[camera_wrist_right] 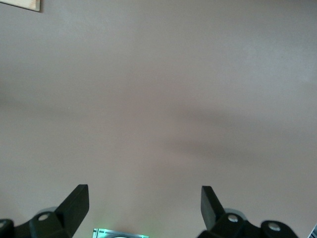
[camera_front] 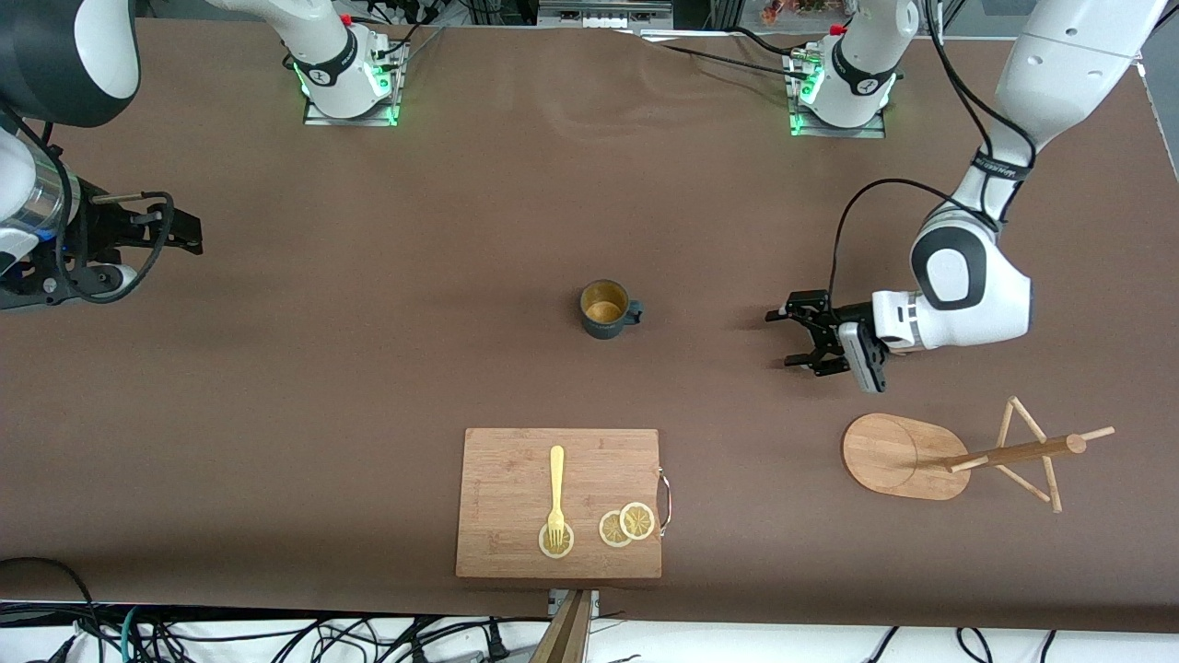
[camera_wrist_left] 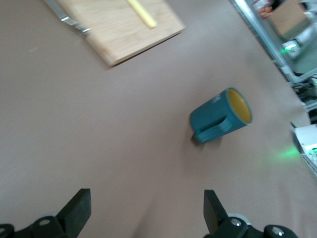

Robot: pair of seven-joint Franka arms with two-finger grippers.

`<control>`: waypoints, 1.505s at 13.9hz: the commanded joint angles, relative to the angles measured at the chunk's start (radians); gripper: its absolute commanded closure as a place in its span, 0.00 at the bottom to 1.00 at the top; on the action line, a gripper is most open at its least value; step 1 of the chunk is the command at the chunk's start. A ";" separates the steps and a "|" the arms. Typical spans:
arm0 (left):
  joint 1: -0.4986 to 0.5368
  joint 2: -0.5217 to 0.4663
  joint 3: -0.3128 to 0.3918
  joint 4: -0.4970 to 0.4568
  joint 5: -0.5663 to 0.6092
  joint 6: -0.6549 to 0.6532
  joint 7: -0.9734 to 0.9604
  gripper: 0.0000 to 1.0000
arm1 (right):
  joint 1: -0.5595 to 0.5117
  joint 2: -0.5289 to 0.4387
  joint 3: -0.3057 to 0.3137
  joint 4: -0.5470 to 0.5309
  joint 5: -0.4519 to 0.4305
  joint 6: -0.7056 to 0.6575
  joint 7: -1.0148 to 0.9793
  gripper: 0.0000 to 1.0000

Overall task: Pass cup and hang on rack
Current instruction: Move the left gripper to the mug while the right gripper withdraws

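Left claw (camera_front: 803, 337) hangs spread wide over bare worktop (camera_front: 368, 350) near the upright cup (camera_front: 605, 309), which sits mid-worktop apart from the rack (camera_front: 958, 456) at the left arm's end, while the right claw (camera_front: 180, 230) waits spread and empty at its own end, no readable writing anywhere.

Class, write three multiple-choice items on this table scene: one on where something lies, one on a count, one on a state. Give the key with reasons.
1. Where does the fork lie?
A on the cutting board
B in the cup
C on the rack

2. How many lemon slices are there?
A one
B three
C five

3. How is the cup?
A hung
B gripped
C standing free

Key: 1 A, it rests on the wood. 2 B, one under the fork, two beside it. 3 C, the left hand is open beside it; the rack has bare pegs.
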 commanded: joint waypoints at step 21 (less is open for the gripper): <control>-0.334 0.240 -0.016 -0.012 -0.837 0.050 1.208 0.00 | -0.796 -0.266 0.802 -0.222 -0.116 0.113 0.205 0.00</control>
